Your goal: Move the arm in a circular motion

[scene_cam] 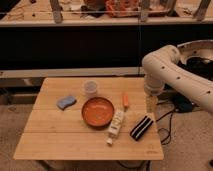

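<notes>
Now the arm (172, 70) points down, hand (150, 105) beside the table (60, 140).

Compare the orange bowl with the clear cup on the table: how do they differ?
The orange bowl is wide, shallow and opaque; the clear cup is narrow, taller for its width and see-through. The bowl sits nearer the table's middle, the cup behind it. Both stand upright, mouths up. The gripper hangs off the arm by the table's right edge.
</notes>
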Available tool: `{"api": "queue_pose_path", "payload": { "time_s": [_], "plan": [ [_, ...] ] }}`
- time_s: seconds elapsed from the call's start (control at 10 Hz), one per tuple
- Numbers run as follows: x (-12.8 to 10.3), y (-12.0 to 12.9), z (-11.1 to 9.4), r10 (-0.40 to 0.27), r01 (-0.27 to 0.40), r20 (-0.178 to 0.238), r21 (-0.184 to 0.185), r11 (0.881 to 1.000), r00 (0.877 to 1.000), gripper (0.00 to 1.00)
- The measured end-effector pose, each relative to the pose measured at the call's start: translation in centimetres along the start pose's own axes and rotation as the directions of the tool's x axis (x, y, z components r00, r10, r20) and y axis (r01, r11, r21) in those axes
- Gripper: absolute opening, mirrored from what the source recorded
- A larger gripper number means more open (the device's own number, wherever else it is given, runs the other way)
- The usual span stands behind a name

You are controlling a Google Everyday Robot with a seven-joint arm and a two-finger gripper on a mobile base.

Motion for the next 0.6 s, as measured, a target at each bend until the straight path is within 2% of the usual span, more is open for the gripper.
{"api": "queue_pose_path", "payload": {
  "time_s": [0.3, 0.6],
  "plan": [
    [-3.9, 2.6, -0.5, -0.017, 0.017, 0.013, -0.005, 1.000, 1.000, 0.80],
    [-6.3, 5.6, -0.9, -0.016, 0.016, 0.025, -0.008, 1.000, 1.000, 0.80]
  ]
}}
